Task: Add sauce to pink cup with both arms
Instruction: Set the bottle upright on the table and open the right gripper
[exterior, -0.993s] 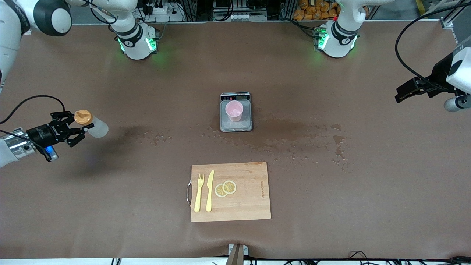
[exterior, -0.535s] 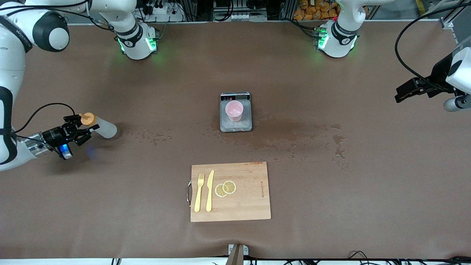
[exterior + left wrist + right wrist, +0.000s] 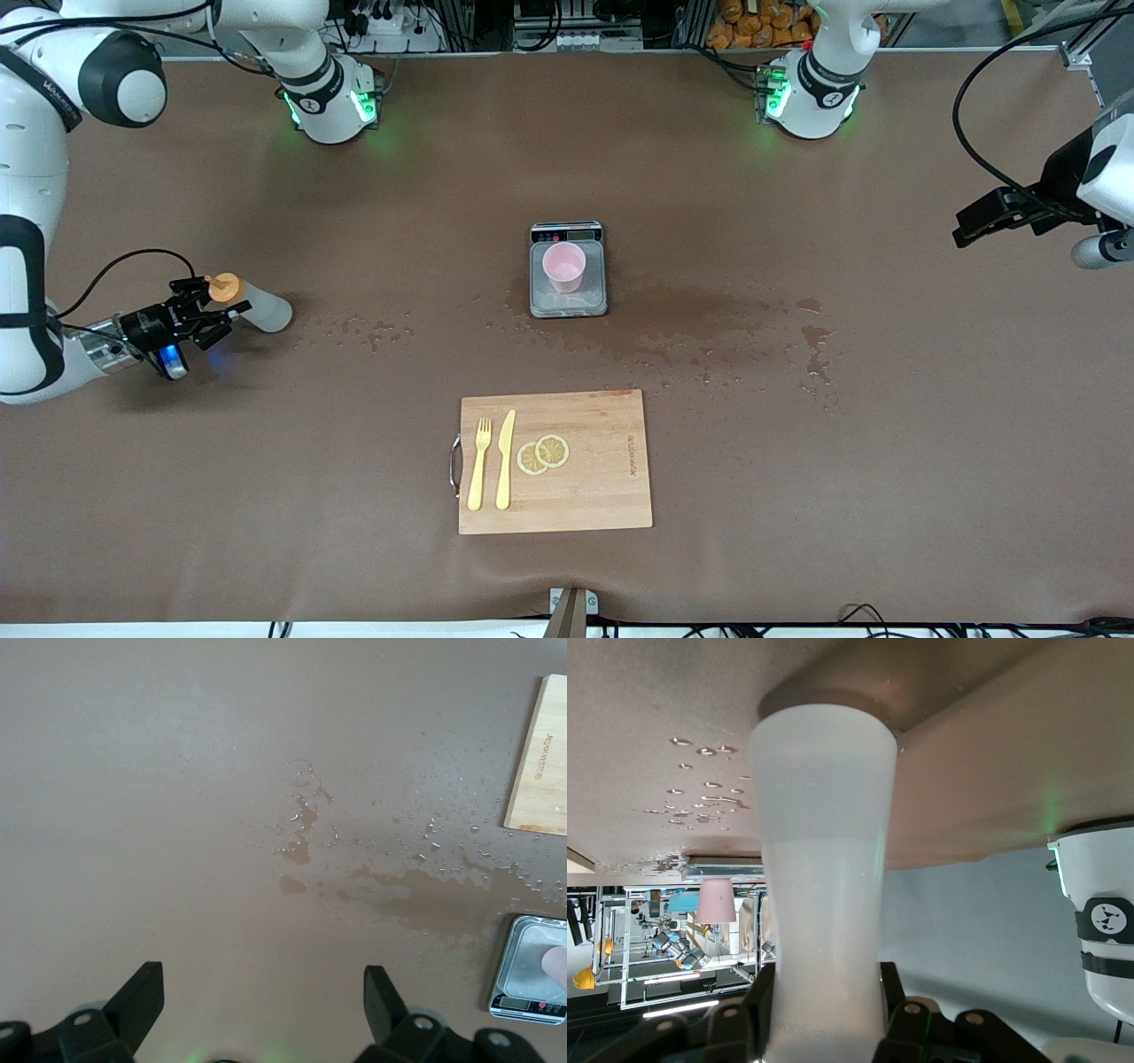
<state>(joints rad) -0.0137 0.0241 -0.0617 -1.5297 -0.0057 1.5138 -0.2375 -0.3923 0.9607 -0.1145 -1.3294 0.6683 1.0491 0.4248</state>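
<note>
The sauce bottle, translucent whitish with an orange cap, leans at the right arm's end of the table with its base on the surface. My right gripper is shut on its upper body just below the cap. In the right wrist view the bottle fills the middle between the gripper's fingers. The pink cup stands upright on a small scale at the table's middle. It also shows in the right wrist view. My left gripper is open and empty, held up over the left arm's end.
A wooden cutting board lies nearer the front camera than the scale, with a yellow fork, a knife and lemon slices on it. Wet patches spread on the table beside the scale.
My right gripper has come down with the sauce bottle and shifted a little toward the table's middle. The bottle's base now meets the table. The left arm has not moved.
</note>
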